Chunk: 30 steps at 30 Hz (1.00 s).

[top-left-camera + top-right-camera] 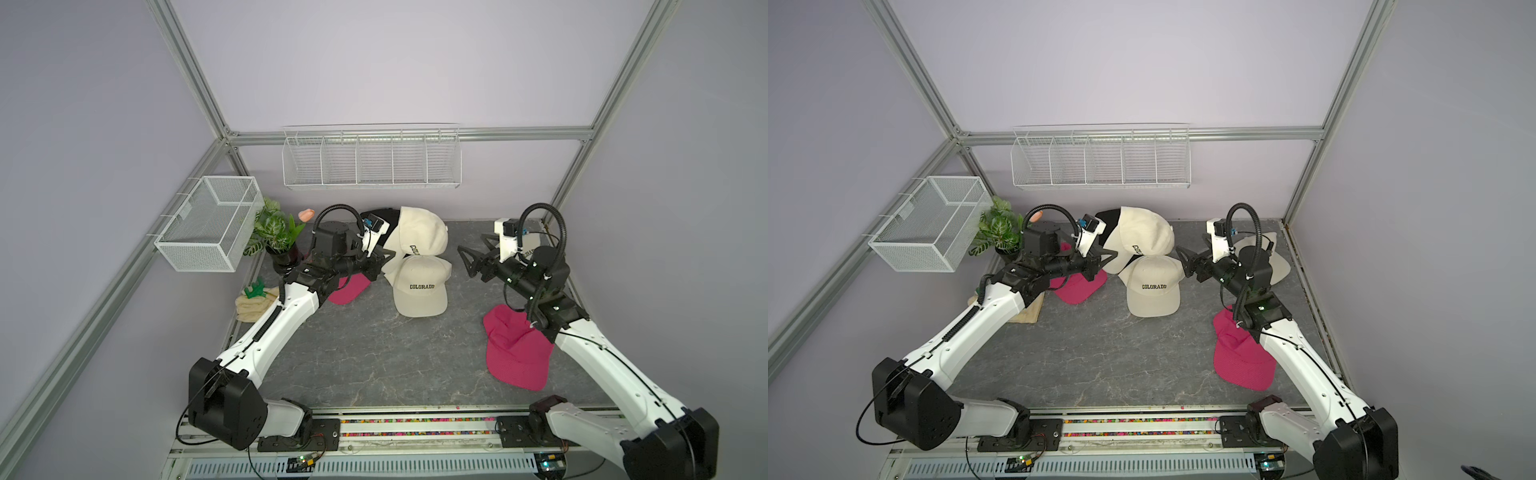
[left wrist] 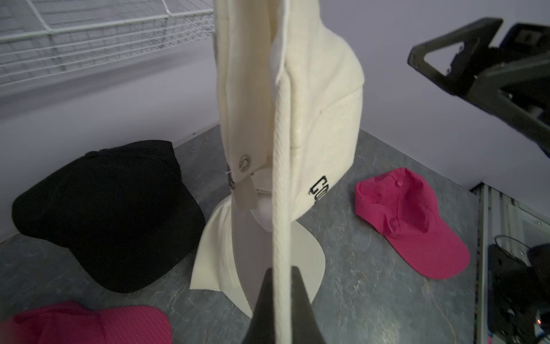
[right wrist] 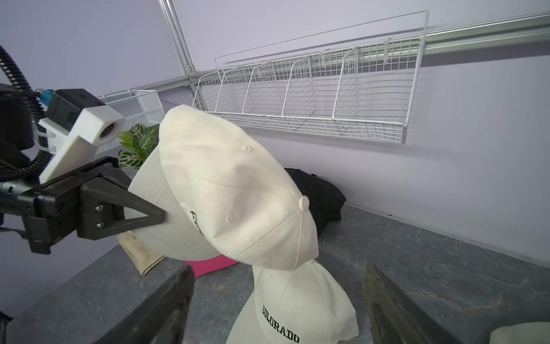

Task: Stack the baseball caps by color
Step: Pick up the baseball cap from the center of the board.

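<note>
Containers: a white wire shelf (image 1: 372, 160), divided into five compartments, hangs from a rail on the back wall, high behind the lying cream cap (image 1: 420, 291) lettered "COLORADO"; the lilac wall shows through every compartment. A white mesh basket (image 1: 208, 224) is hooked to the side frame, far left of that cap and above the tabletop (image 1: 374, 365); only its own mesh and a wire divider show inside.

Caps: the left tool (image 2: 281, 275) is clenched on the brim edge of a second cream cap (image 1: 419, 232), which hangs just behind and above the lying cap; whether the two touch cannot be told. The right tool (image 1: 471, 255) is released, jaws wide apart, just right of the lying cap and grasping nothing. A third cream cap (image 1: 1277, 266) lies further right, partly hidden by the right arm. A black cap (image 2: 110, 214) sits behind and left of the lying cap, near the back wall. One pink cap (image 1: 345, 291) lies to the left, partly under the left arm; another pink cap (image 1: 515, 353) lies in front and to the right.

Surface and room: the tabletop is grey and marbled; a potted plant (image 1: 272, 228) and a folded towel (image 1: 251, 309) bearing a green toy (image 1: 255, 289) stand far left of the lying cap; lilac walls and an aluminium frame (image 1: 187, 70) enclose the scene.
</note>
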Each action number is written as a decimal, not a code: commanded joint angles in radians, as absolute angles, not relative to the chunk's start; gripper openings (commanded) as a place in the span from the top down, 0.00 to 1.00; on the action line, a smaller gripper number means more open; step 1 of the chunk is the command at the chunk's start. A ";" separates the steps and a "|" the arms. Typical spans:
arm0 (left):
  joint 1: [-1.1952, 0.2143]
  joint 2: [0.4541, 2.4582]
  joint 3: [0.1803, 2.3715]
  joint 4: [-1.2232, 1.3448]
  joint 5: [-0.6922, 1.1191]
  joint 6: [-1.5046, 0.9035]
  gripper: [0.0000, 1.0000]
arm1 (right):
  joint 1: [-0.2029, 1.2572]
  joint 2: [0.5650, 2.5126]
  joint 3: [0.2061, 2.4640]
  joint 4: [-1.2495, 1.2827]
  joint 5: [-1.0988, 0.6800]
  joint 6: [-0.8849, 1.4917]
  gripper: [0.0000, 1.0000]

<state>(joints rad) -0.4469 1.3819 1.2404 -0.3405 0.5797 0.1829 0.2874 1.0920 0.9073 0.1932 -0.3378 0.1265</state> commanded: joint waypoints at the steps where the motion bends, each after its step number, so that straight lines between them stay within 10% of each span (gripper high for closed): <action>1: -0.441 1.365 1.306 -0.511 0.720 0.336 1.00 | 0.212 1.079 0.951 0.104 -0.610 0.042 0.11; 7: -0.440 1.366 1.313 -0.515 0.809 0.332 1.00 | 0.162 1.123 1.015 -0.062 -0.906 -0.105 0.11; 30: -0.433 1.466 1.407 -0.522 0.910 0.322 1.00 | 0.255 1.296 1.115 -0.214 -1.143 -0.331 0.04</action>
<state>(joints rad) -0.4438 1.4464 1.3617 -0.5297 0.9054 0.3077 0.2489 1.2823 1.0718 -0.1680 -1.0500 -0.2516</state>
